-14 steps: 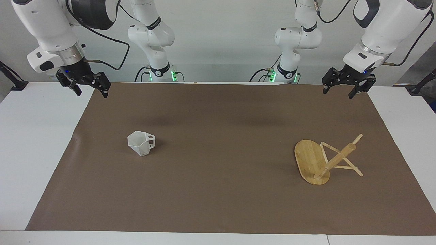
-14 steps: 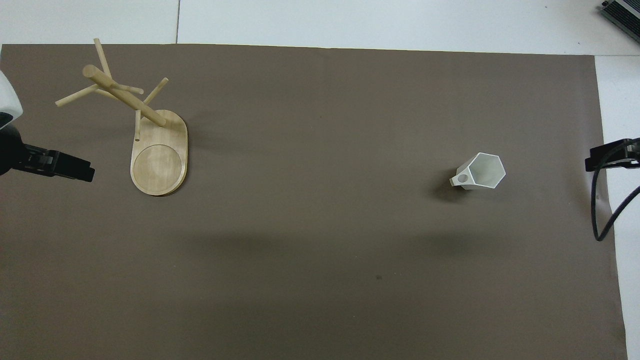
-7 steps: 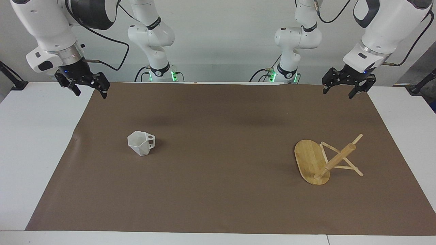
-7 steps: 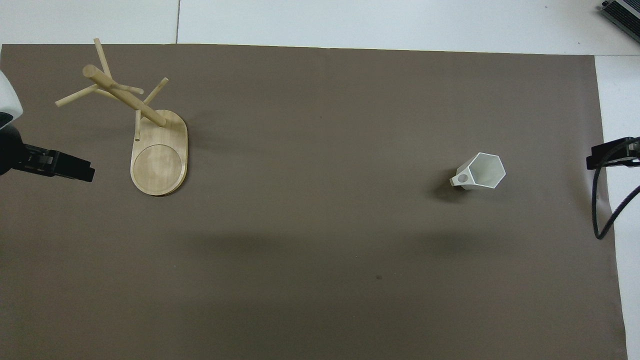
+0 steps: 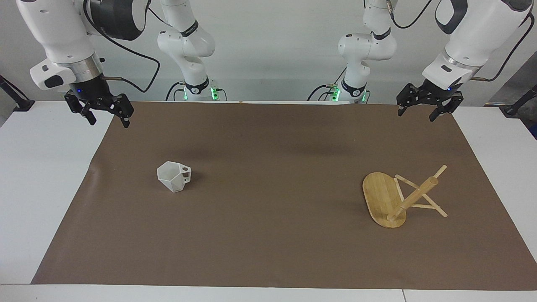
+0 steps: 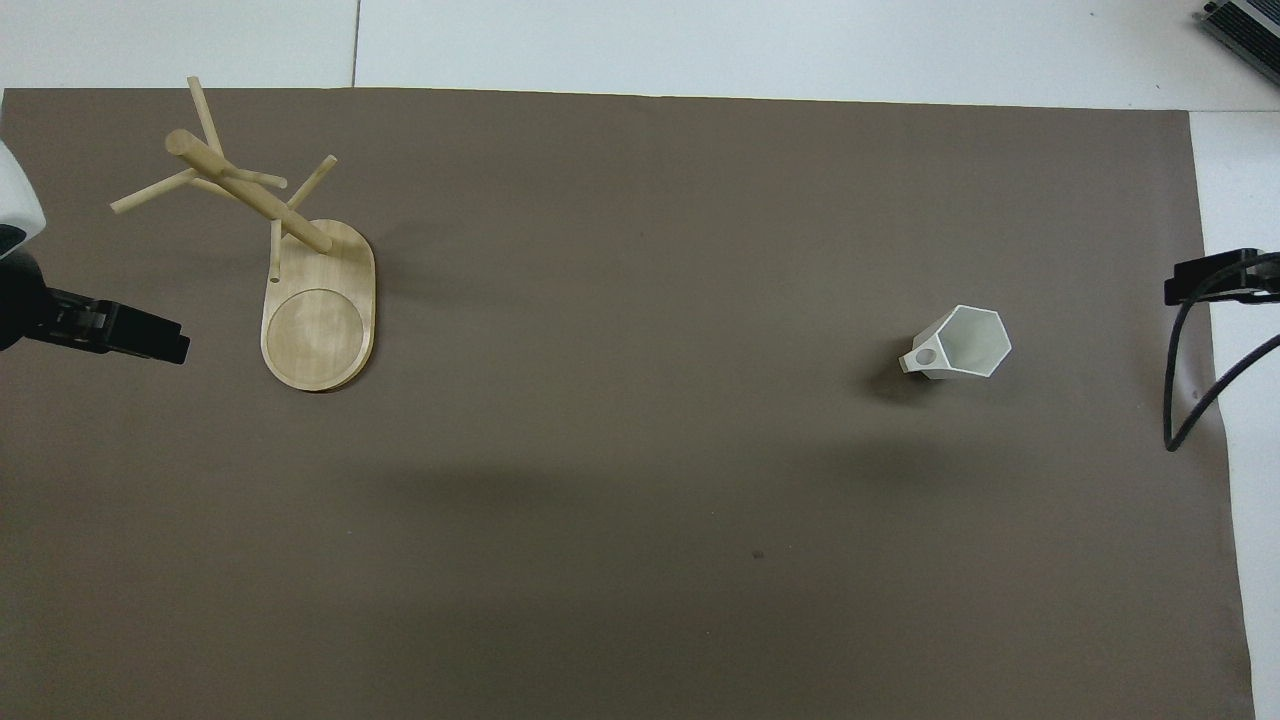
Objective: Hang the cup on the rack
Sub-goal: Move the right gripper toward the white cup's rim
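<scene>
White tabletop (image 5: 46, 176) runs under a large brown mat (image 5: 272, 235) that covers most of it, with bare white strips showing at both ends and along the edge farthest from the robots; a plain pale wall (image 5: 272, 50) closes the room at the robots' backs, and black cables trail from both arms. On the mat the cup (image 5: 173, 176) sits toward the right arm's end, its six-sided mouth open upward in the overhead view (image 6: 962, 343) and its blocky handle, pierced by a round hole, pointing toward the rack's end of the table. The rack (image 5: 400, 197) stands well apart from it toward the left arm's end; its oval base rests flat on the mat, and the thick post with thin pegs rises from the part of the base farther from the robots (image 6: 300, 270). From the cup, in the overhead view, the rack lies at about nine o'clock. The right gripper (image 5: 106, 116) hangs over the mat's edge at its own end, fingers spread apart and holding nothing. The left gripper (image 5: 423, 111) hangs over the mat at its own end, fingers likewise apart and empty.
</scene>
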Robot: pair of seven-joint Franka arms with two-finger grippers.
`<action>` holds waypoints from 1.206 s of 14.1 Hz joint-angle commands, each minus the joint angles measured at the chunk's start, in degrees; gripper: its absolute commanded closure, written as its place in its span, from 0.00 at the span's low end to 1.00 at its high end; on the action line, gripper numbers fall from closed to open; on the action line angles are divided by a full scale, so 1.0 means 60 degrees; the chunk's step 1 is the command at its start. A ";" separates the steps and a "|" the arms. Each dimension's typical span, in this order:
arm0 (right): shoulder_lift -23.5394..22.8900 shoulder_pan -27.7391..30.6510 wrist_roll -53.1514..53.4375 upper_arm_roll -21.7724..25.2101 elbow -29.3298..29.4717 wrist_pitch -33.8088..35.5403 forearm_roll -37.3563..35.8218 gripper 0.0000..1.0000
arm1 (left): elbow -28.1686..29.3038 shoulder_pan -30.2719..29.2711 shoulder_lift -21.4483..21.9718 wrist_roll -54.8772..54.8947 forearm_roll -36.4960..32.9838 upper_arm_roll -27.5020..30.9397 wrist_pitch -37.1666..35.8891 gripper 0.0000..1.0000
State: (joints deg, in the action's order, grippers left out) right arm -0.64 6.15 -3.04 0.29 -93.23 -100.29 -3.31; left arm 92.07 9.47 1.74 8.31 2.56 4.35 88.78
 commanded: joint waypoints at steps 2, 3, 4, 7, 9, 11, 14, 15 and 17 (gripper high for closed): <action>0.0078 0.0001 -0.0036 -0.0063 -0.1231 -0.1549 -0.0063 0.00 | 0.0197 0.0062 0.0194 -0.0110 -0.0206 0.0037 -0.0061 0.00; -0.0010 0.0001 -0.0007 -0.0063 -0.1408 -0.1770 -0.0034 0.00 | 0.0183 0.0062 0.0209 -0.0110 -0.0206 0.0052 -0.0061 0.00; -0.0098 0.0001 0.0022 -0.0049 -0.1496 -0.1917 -0.0019 0.00 | 0.0183 0.0062 0.0209 -0.0110 -0.0206 0.0037 -0.0061 0.00; -0.0347 0.0001 0.0081 -0.0048 -0.1686 -0.2050 0.0010 0.00 | 0.0197 0.0062 0.0209 -0.0110 -0.0206 0.0037 -0.0061 0.00; -0.0479 0.0001 0.0241 -0.0063 -0.2096 -0.2602 0.0054 0.00 | 0.0183 0.0062 0.0209 -0.0110 -0.0206 0.0037 -0.0061 0.00; -0.0610 -0.0014 0.0301 -0.0092 -0.2637 -0.3408 0.0069 0.00 | 0.0183 0.0062 0.0209 -0.0110 -0.0206 0.0037 -0.0061 0.00; -0.0918 -0.0028 0.0636 -0.0355 -0.3107 -0.4376 0.0069 0.00 | 0.0183 0.0062 0.0209 -0.0110 -0.0206 0.0037 -0.0061 0.00; -0.1049 -0.0028 0.0725 -0.0385 -0.3181 -0.4597 0.0069 0.00 | 0.0197 0.0062 0.0194 -0.0110 -0.0206 0.0037 -0.0061 0.00; -0.1328 -0.0028 0.0784 -0.0502 -0.3196 -0.5021 0.0069 0.00 | 0.0183 0.0062 0.0209 -0.0110 -0.0206 0.0037 -0.0061 0.00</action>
State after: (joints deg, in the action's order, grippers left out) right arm -7.84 5.62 0.36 -1.85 -111.53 -127.57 -3.23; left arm 92.08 9.47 1.74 8.31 2.55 4.35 88.78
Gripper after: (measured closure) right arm 0.000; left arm 0.000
